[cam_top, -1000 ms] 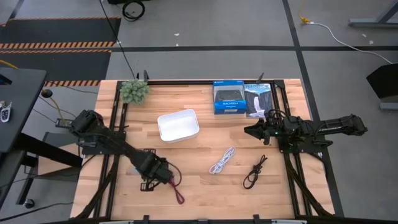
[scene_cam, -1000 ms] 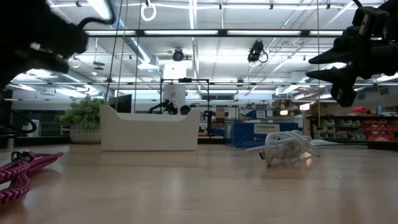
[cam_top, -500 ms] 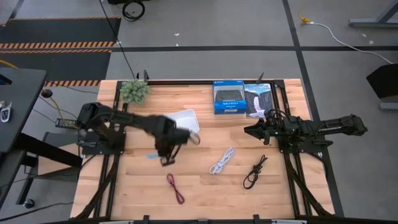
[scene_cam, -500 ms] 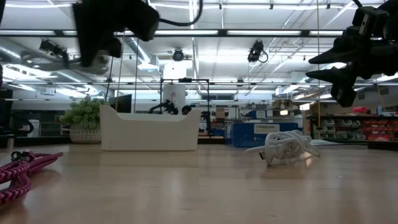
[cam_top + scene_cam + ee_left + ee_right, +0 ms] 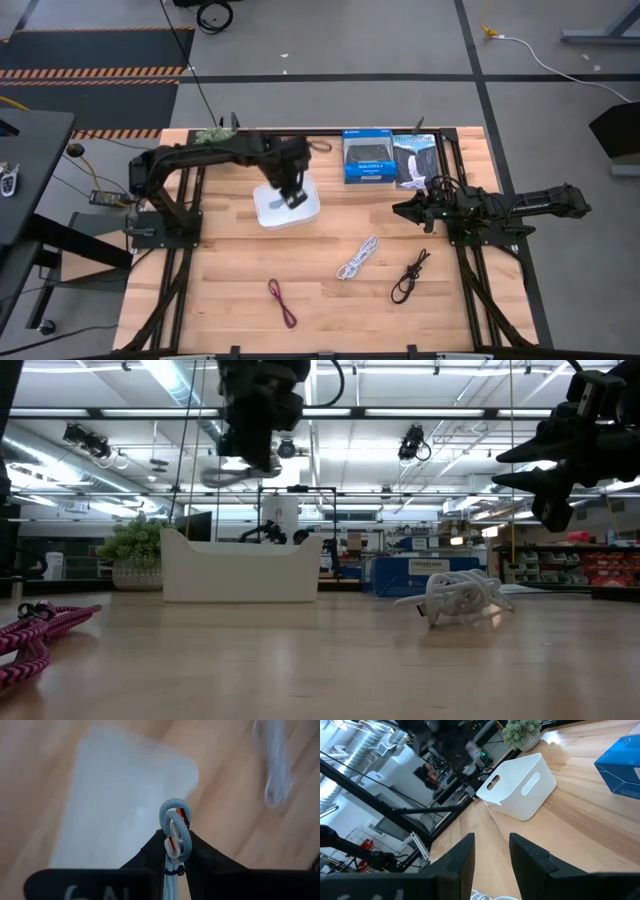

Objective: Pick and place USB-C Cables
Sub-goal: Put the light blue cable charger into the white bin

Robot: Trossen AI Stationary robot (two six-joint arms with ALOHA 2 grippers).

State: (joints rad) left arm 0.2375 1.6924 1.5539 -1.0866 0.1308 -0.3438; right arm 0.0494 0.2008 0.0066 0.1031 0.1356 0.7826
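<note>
I've swung the left pincer [image 5: 175, 851], clenched on the silver-grey cable [image 5: 175, 832], from lower left to above the white tray [image 5: 285, 212], so release comes next.

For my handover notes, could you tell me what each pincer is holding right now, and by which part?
The left pincer, above the white tray, pinches the silver-grey cable by its coiled bundle, near the tie. The right pincer is open and empty.
</note>
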